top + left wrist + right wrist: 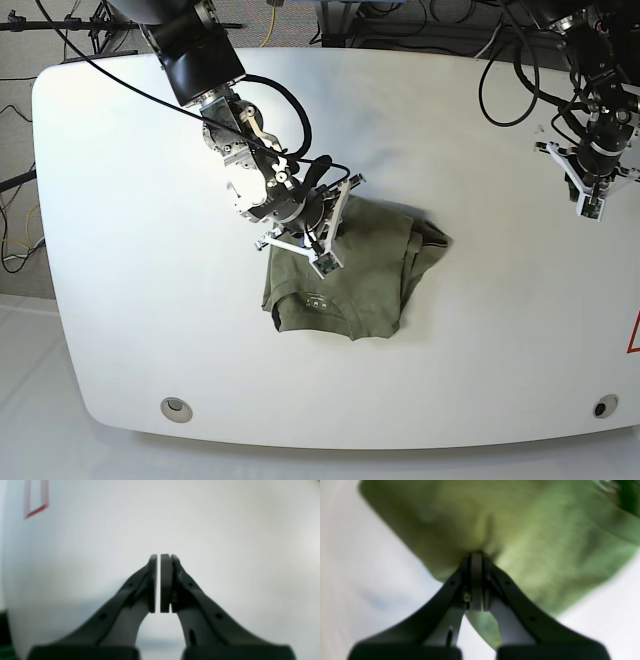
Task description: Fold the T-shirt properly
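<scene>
The olive-green T-shirt [345, 285] lies partly folded in a compact bundle near the middle of the white table [480, 300], with a small pale label showing at its near side. My right gripper [476, 555] is shut and empty above the green cloth, which fills the right wrist view [532, 537]. In the base view this gripper [330, 215] sits at the shirt's far left edge. My left gripper [158, 557] is shut with nothing between its pads and hovers over bare table, far to the right of the shirt [598, 178].
A red tape mark [36, 502] lies on the table near the right edge [634, 335]. Two round holes [176, 406] [600, 407] sit along the front edge. Cables hang behind the table's far side.
</scene>
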`<state>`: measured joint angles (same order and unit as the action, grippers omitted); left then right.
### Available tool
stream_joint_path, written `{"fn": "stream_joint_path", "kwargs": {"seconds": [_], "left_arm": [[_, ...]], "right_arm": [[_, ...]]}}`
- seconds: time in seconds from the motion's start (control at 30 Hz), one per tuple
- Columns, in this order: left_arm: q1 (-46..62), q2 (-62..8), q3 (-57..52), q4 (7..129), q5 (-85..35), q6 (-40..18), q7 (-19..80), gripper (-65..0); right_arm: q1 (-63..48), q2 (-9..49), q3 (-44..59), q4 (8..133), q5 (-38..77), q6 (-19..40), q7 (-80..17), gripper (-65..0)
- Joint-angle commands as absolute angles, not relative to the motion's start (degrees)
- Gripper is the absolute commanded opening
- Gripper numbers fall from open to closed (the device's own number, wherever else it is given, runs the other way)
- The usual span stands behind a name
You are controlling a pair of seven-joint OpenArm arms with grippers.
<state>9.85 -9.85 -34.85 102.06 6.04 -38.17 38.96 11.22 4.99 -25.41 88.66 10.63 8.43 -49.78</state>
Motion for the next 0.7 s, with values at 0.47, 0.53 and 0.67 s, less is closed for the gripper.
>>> {"fn": "stream_joint_path", "kwargs": {"seconds": [0.47,0.53,0.67], "left_arm": [[9.2,-10.2,-47.3,107.4,5.4,-38.2,37.8,-65.0],[9.3,-10.1,-50.9,107.4,5.4,-38.2,37.8,-65.0],[9.5,-9.9,-59.1,107.0,5.6,-38.2,37.8,-65.0]], "right_arm": [[3.3,12.9,-14.7,115.6,11.1,-7.7,-55.8,-65.0],[1.6,13.4,-10.3,115.6,11.0,-10.6,-57.8,-65.0],[-3.4,14.9,-0.3,115.5,11.0,-17.0,-59.4,-65.0]]}}
